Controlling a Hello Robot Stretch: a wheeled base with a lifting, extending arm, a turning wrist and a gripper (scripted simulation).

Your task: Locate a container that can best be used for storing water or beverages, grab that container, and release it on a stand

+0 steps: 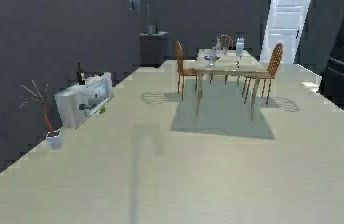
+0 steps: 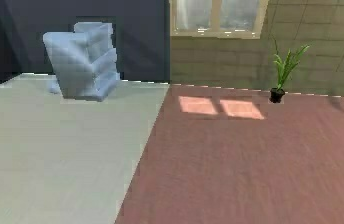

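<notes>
Twig vase (image 1: 52, 138) — perhaps bottle (image 1: 80, 73) behind.

- Robot's own body: its colours, shapes, cables, screws and markings cannot be told from the forward view or the arm side view.
</notes>
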